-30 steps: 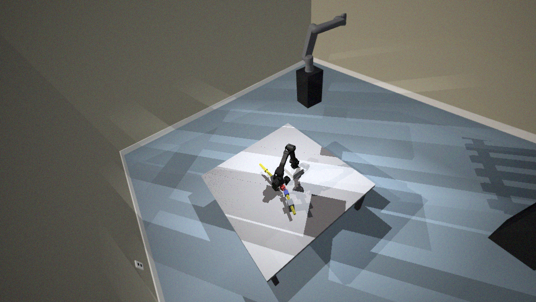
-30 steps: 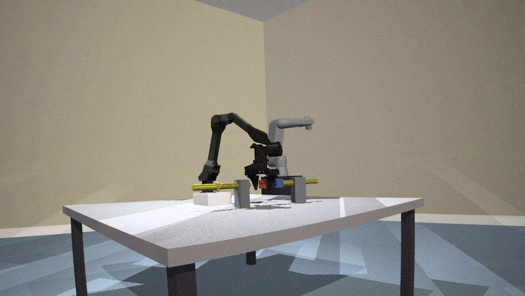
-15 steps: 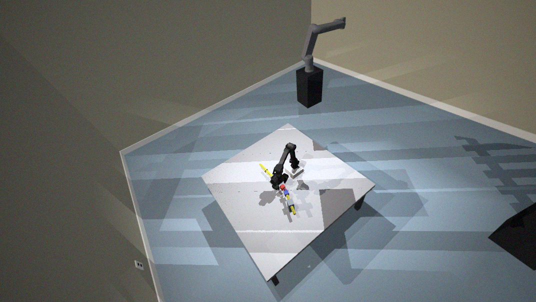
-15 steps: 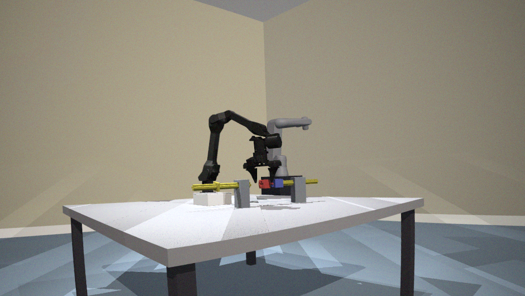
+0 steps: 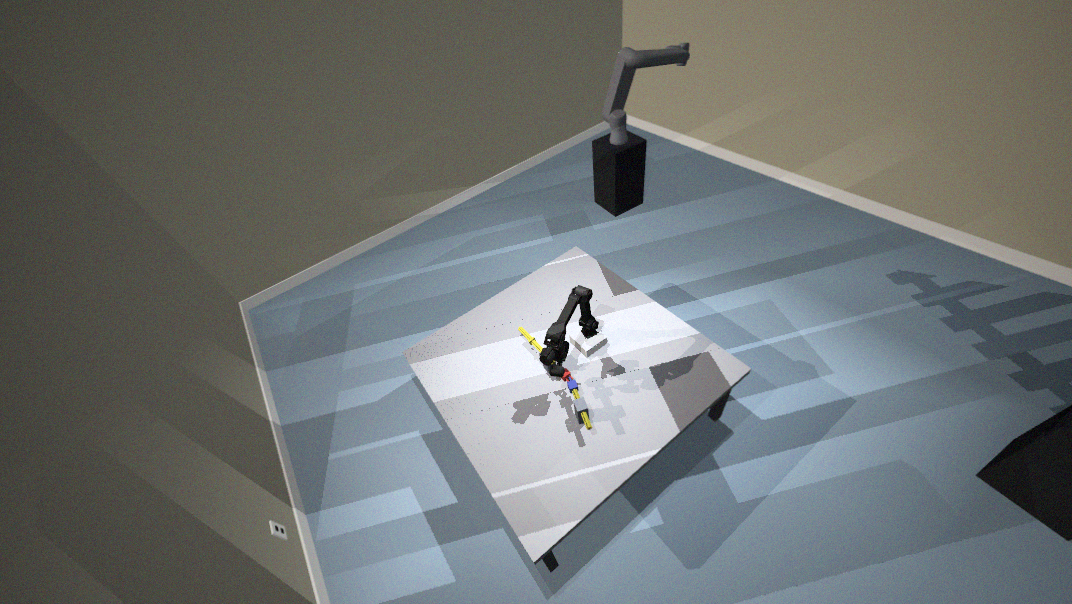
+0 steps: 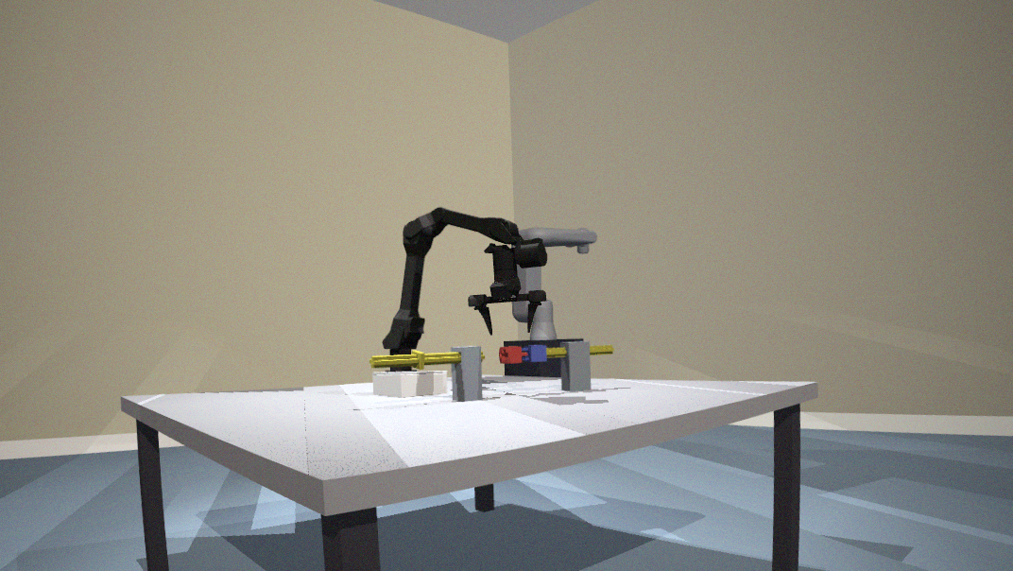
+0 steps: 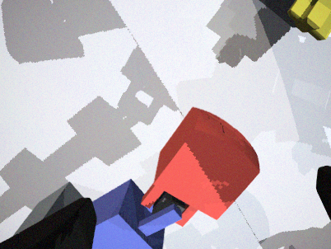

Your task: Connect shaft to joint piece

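The red joint piece [image 5: 566, 375] [image 6: 509, 354] [image 7: 206, 165] hangs on the blue fork [image 5: 572, 384] [image 6: 539, 353] [image 7: 111, 232], at the end of the fixed yellow shaft [image 5: 588, 423] [image 6: 602, 349] in its grey block [image 5: 581, 406] [image 6: 575, 369]. Its open end faces the side of the second yellow shaft [image 5: 528, 335] [image 6: 393, 361] [image 7: 319, 18]; exact alignment is hard to tell. That shaft runs through the other grey block [image 6: 467, 375], its tip short of the red piece with a gap between. My gripper [image 6: 510, 332] is open and empty, above the red piece, touching nothing visible.
A pale box [image 5: 589, 344] [image 6: 411, 384] stands by the arm's base on the table [image 5: 480, 450] [image 6: 439, 454]. The second shaft carries a yellow collar [image 6: 420, 358] outside its block. A grey arm [image 5: 618, 86] [image 6: 556, 236] stands on a black pedestal beyond the table.
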